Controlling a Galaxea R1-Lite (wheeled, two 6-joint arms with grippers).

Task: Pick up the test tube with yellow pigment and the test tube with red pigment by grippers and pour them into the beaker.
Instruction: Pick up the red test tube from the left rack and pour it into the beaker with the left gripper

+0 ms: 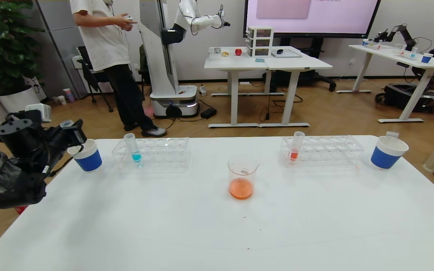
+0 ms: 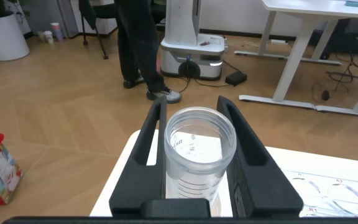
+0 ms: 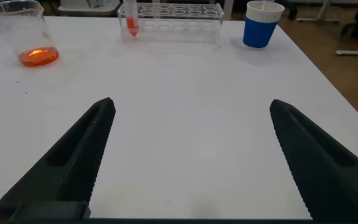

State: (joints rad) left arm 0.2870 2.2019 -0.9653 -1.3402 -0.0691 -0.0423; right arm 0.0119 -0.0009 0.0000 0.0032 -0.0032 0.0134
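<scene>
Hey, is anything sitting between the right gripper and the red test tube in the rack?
Nothing visible. Only bare table lies between the open right gripper and the red test tube standing in its rack; the beaker sits off to one side. The left gripper holds a clear tube by the far-left cup.

Beaker (image 1: 242, 176): clear glass, upright, table centre, orange liquid at bottom.
Red tube (image 1: 296, 146): upright in right rack, orange-red liquid low.
Held tube (image 2: 197, 155): clear, empty-looking, between left gripper (image 2: 197, 134) fingers.
</scene>
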